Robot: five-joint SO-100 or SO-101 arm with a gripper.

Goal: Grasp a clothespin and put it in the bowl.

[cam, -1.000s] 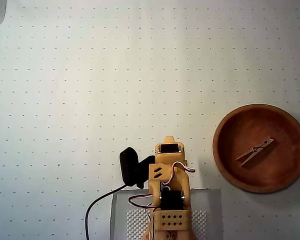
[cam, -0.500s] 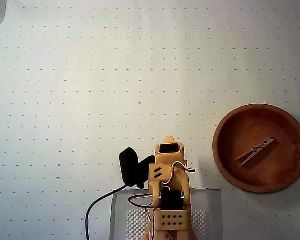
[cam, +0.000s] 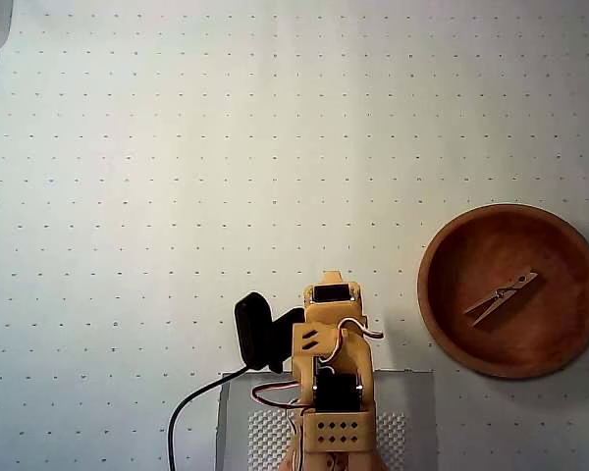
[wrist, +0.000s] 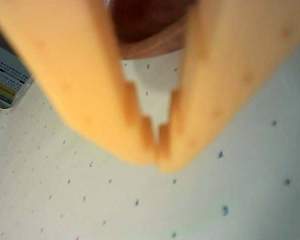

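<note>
Clothespin in the bowl, task looks done

1 clothespin (cam: pixel 501 297) lies inside the bowl (cam: pixel 442 314); the gripper (wrist: pixel 157 150), clenched and empty, sits folded near the arm's base, well apart.

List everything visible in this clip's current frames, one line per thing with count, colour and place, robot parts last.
bowl: one, reddish-brown wood, right side of the overhead view.
clothespin: one, light tan wood, lying inside the bowl.
table cover: one, white with a grid of small dots, fills most of both views.
base plate: one, grey, bottom centre of the overhead view, under the arm.
cable: one, black, curving from bottom edge to the camera.
arm: one, yellow-orange, folded at bottom centre, black camera on its left.
gripper: one, yellow-orange, fingertips touching, holding nothing, in the wrist view.
</note>
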